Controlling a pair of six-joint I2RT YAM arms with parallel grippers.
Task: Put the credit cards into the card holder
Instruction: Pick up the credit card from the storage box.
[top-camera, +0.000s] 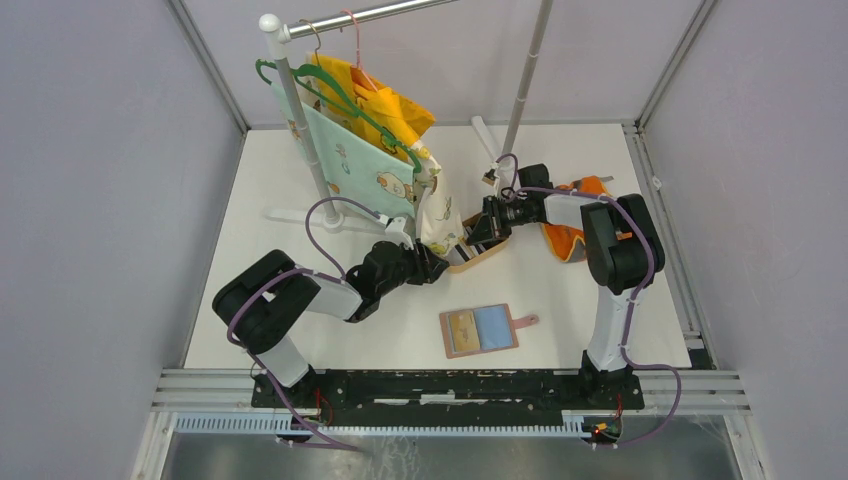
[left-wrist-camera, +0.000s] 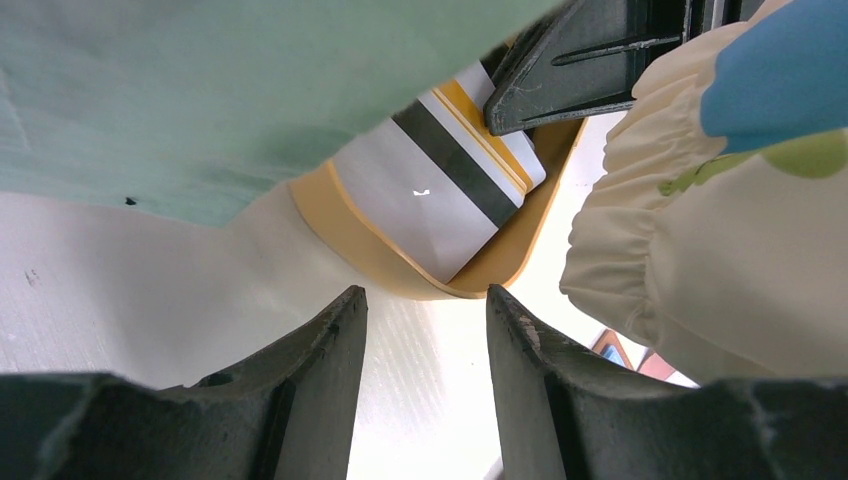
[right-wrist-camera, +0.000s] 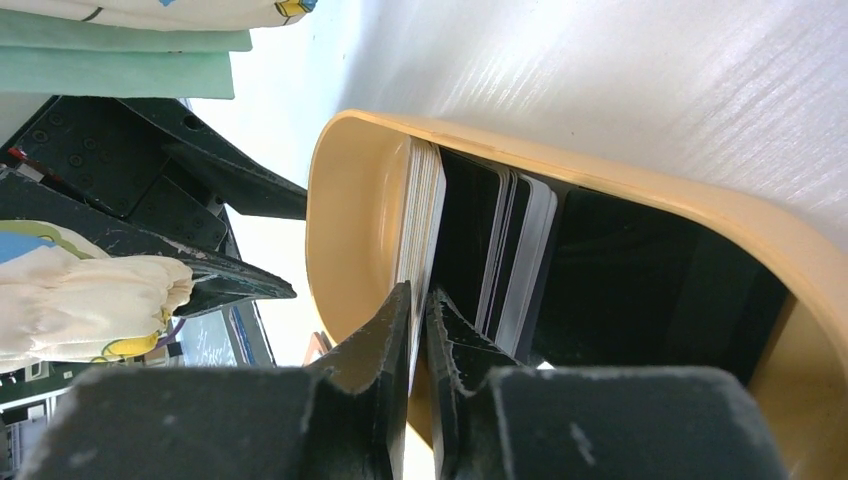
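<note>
right fingers (right-wrist-camera: 385, 370) are down to a sliver of a gap with the edge of the white cards (right-wrist-camera: 422, 220) sitting in it, so I'd call that a pinch; can't tell if it's one card or several in there. that's my main worry; thin slick plastic packed tight, so a lift could drag a neighbour out and drop it, or a grip on just the edge could let the card swivel and slip. the tan dish (right-wrist-camera: 350, 200) looks light too; it might tip or skid if a card catches its wall.

left fingers (left-wrist-camera: 320, 380) stand about half apart with nothing between them, just short of the dish rim and facing the right ones across the dish; pretty crowded, the arms could bump. a cream garment (left-wrist-camera: 700, 250) hangs just beside the dish and could snag.

the credit cards (left-wrist-camera: 450, 170) all stand on edge inside the dish; the card holder (top-camera: 478, 331) lies open on the worktop (top-camera: 560, 310), on the arm-base side of the dish, near but apart, a tan picture card showing in it.

counts: one dish; one card holder; a white bunch I can't split; at least two dark cards (right-wrist-camera: 470, 240); one pale card (right-wrist-camera: 535, 260) beyond them.
</note>
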